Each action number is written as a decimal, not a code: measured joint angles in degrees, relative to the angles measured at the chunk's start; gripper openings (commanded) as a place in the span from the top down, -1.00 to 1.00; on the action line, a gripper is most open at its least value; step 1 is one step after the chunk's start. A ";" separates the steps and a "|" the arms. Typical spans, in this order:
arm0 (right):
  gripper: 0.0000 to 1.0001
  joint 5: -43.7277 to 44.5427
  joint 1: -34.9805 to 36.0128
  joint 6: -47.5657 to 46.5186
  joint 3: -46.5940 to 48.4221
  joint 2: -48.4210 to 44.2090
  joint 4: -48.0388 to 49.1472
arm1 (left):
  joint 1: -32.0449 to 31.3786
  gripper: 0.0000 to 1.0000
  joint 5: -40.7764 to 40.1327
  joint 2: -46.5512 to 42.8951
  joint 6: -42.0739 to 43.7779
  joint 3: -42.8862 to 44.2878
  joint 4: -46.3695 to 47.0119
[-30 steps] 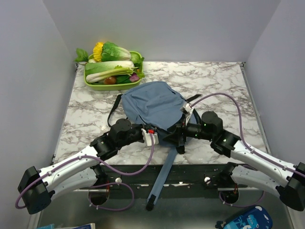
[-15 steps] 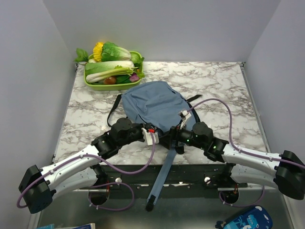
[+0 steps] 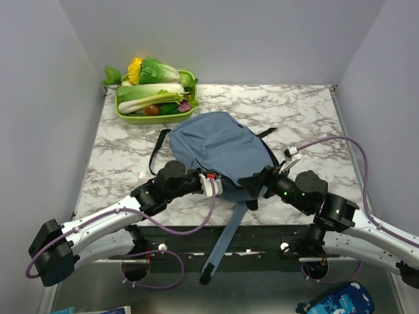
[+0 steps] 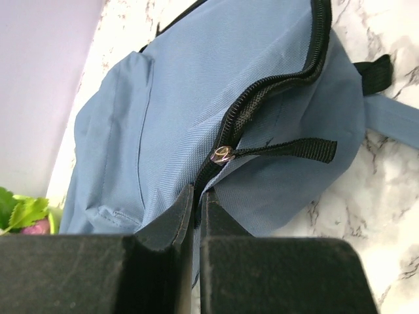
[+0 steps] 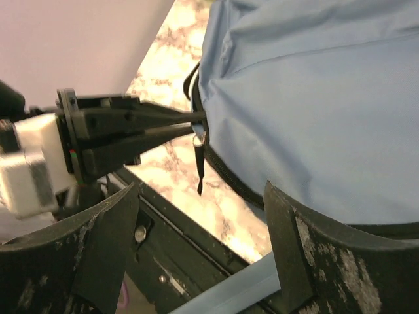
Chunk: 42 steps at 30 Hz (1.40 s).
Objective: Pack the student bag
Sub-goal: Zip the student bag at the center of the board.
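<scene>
Looking through your left wrist camera, you find the left gripper (image 4: 196,204) with its two black fingers (image 4: 163,229) pressed together on the parted zipper edge of the soft dusty-blue fabric backpack (image 4: 170,98). The pinch is just below the small metal zipper slider (image 4: 221,154) and its black webbing pull tab (image 4: 288,149). Your right gripper (image 5: 200,193) has its worn black fingers (image 5: 98,248) spread wide and holds nothing. It faces the same near edge of the backpack, and the left gripper (image 5: 195,123) reaches in across its line to the dangling pull tab. From above, the backpack (image 3: 219,147) lies mid-way across the grey-veined white marble table (image 3: 308,111), with both grippers at its near edge, the left (image 3: 226,186) and the right (image 3: 256,182). A long blue fabric strap (image 3: 226,235) hangs over the front edge between the arm bases, and a black strap (image 3: 154,152) curls along the backpack's left side. A lime-green plastic tray (image 3: 127,118) heaped with vegetables sits in the far left corner, close to the backpack's far end; you cannot tell whether they touch. A small dark-blue printed pouch (image 3: 337,299) lies off the table at the bottom right. Only the wrist views show the pinch and the zipper teeth, and only the top view shows the whole tray and the pouch.
</scene>
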 measured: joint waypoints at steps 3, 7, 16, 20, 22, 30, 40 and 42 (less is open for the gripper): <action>-0.69 -2.89 0.13 0.81 -4.24 -2.21 1.31 | -0.98 0.79 0.48 2.12 -1.60 1.14 0.46; -0.65 -8.87 0.39 0.90 -10.08 -0.35 2.16 | -2.56 0.78 1.46 5.68 -2.67 3.65 0.46; -0.57 -8.94 0.46 1.92 -14.38 -0.37 4.52 | -6.56 0.76 2.05 10.84 -2.43 6.99 0.57; -0.55 -5.70 1.11 0.90 -15.06 0.07 5.51 | -8.26 0.76 2.14 12.24 -2.16 7.37 0.81; -0.50 -4.24 1.79 -0.13 -14.93 1.53 6.08 | -8.55 0.76 2.14 12.39 -1.97 7.37 0.81; -0.21 2.64 6.03 -2.38 -14.73 6.93 9.25 | -8.79 0.76 2.12 12.39 -1.55 7.37 0.85; 0.25 9.46 9.88 -0.24 -11.04 10.75 10.14 | -9.86 0.72 2.05 11.52 -1.31 5.25 2.60; 0.47 9.88 10.01 0.46 -10.32 11.76 9.66 | -9.97 0.72 2.01 11.02 -1.31 4.50 2.95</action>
